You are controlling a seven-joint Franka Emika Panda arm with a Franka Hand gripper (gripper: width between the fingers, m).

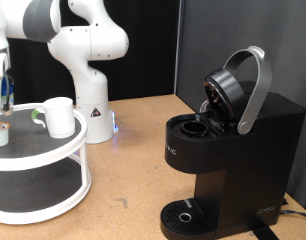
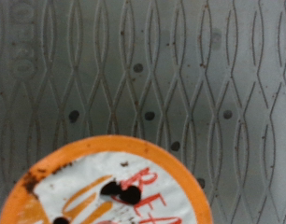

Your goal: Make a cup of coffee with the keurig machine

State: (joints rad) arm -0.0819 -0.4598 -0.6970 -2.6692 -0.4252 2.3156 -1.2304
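Exterior view: the boxy matte-black keurig machine (image 1: pixel 228 150) stood at the right with its grey-handled lid raised and its pod chamber exposed. The plain white cylindrical ceramic cup (image 1: pixel 58 116) rested on the upper tier of a round white two-tier stand (image 1: pixel 53 160) at the left. The gripper (image 1: pixel 1 95) hung at the left edge above that tier; whether its fingers were spread or pressed together could not be told. Wrist view: an orange-rimmed, foil-topped coffee pod (image 2: pixel 120 187) with a punctured lid lay on grey patterned matting (image 2: pixel 143 65).

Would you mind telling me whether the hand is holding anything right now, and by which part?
It cannot be told. The hand sits at the exterior view's left edge above the white two-tier round stand, over a small orange-rimmed foil-topped pod; no grip shows.
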